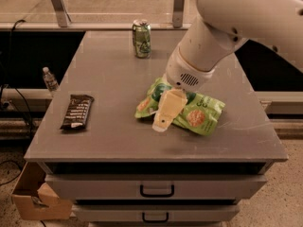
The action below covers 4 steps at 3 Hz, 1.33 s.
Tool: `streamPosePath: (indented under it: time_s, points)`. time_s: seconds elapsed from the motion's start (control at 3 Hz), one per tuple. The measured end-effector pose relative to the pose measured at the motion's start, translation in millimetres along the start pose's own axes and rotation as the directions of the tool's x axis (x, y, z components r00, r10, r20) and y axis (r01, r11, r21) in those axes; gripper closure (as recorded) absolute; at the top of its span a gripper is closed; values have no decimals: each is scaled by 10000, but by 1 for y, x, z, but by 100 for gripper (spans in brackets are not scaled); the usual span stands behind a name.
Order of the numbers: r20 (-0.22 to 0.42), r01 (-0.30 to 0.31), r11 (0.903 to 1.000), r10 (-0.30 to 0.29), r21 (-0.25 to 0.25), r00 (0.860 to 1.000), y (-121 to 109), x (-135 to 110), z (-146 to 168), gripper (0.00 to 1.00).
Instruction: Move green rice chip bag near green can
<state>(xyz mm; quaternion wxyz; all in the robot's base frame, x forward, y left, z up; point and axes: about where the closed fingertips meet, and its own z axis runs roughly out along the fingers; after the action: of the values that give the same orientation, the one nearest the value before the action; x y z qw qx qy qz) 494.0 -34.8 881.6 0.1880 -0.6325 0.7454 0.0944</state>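
Observation:
The green rice chip bag (199, 115) lies crumpled on the grey table (109, 79), right of centre, its dark-green logo partly hidden by my arm. The green can (141, 38) stands upright near the table's far edge, well apart from the bag. My gripper (165, 112) hangs over the bag's left part, its cream-coloured finger (168, 109) pointing down toward the table's front. The big white arm (222, 27) reaches in from the upper right.
A dark brown chocolate bar wrapper (77, 111) lies near the table's left edge. Drawers with handles (157, 191) sit below the tabletop. A plastic bottle (49, 79) stands beyond the left edge, a cardboard box (35, 197) on the floor.

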Motion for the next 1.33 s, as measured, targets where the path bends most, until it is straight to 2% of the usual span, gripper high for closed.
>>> streamPosePath:
  time_s: [0.67,1.0,1.33]
  points:
    - [30,-119,9997,119,-211,9999,-1,7,15,64]
    - [66,-84,9999,85,-144,9999,-3,12,16,87]
    - [74,131,9995,-133,273,9999,-15,13,3,100]
